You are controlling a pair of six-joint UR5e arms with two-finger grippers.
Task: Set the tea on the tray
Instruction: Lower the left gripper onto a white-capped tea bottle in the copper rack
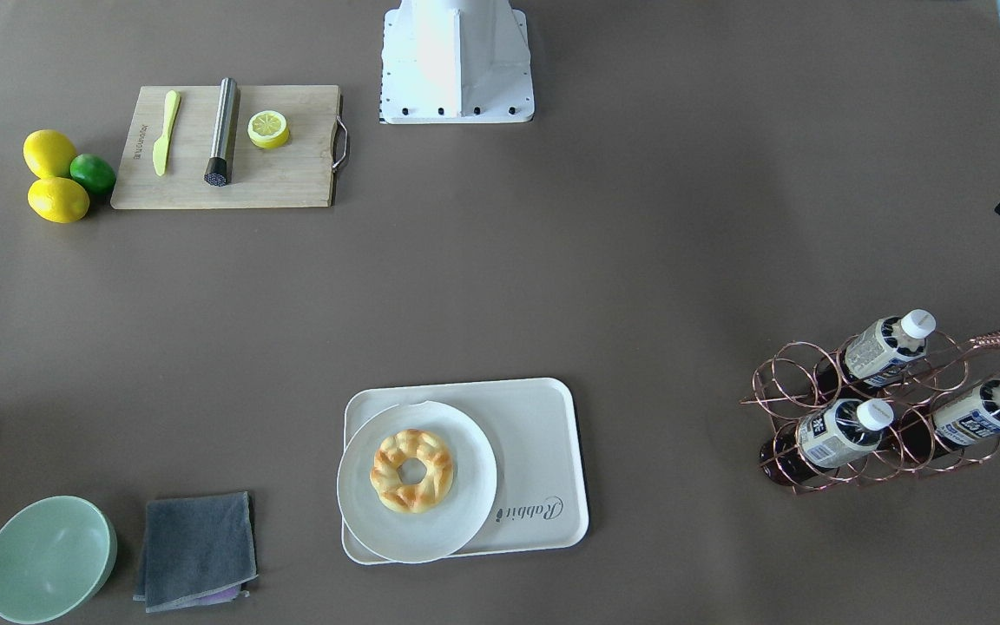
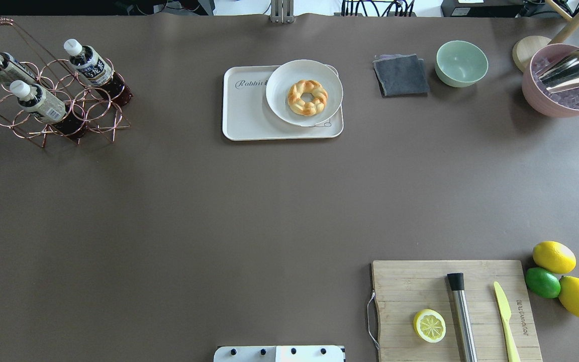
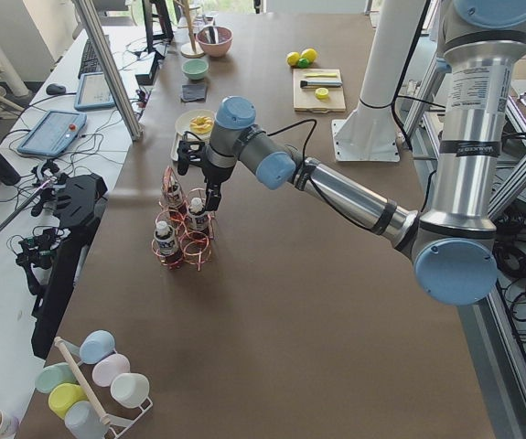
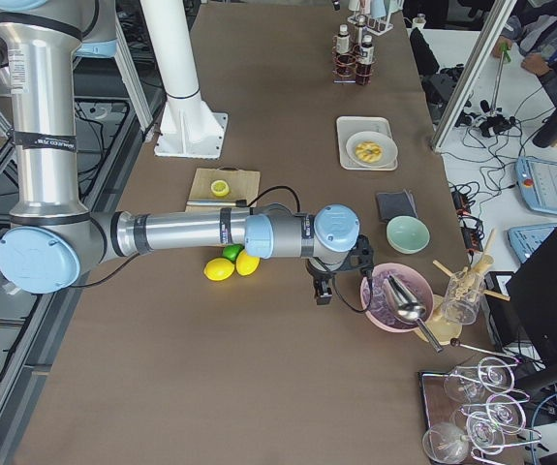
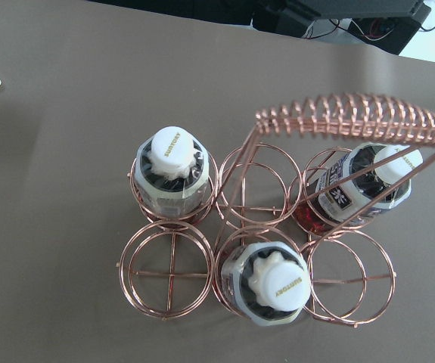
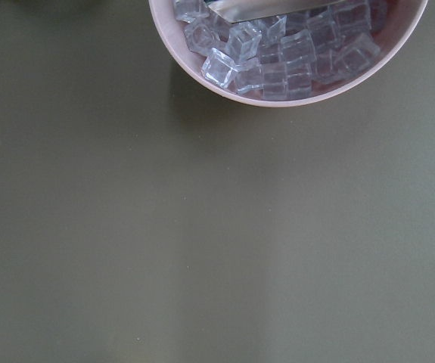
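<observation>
- Currently the left gripper (image 3: 211, 203) hangs directly above the wire rack (image 5: 353, 112). Its opening cannot be determined, and no load is visible. The right gripper (image 4: 323, 291) is beside the ice bowl (image 2: 541, 105), and its opening also cannot be determined.
- Tray (image 1: 543, 434): well apart from the left gripper. The plate (image 1: 357, 495) with its doughnut (image 1: 391, 473) covers much of it. A bottle set on the plate edge would probably topple.
- Rack: light open wire. An off-vertical pull could drag or lift it. The coiled handle crosses over one bottle and obstructs a descent there.
- Tea (image 5: 278, 281): three bottles stand in rings below the gripper. A grasp on the cap alone may slip.
</observation>
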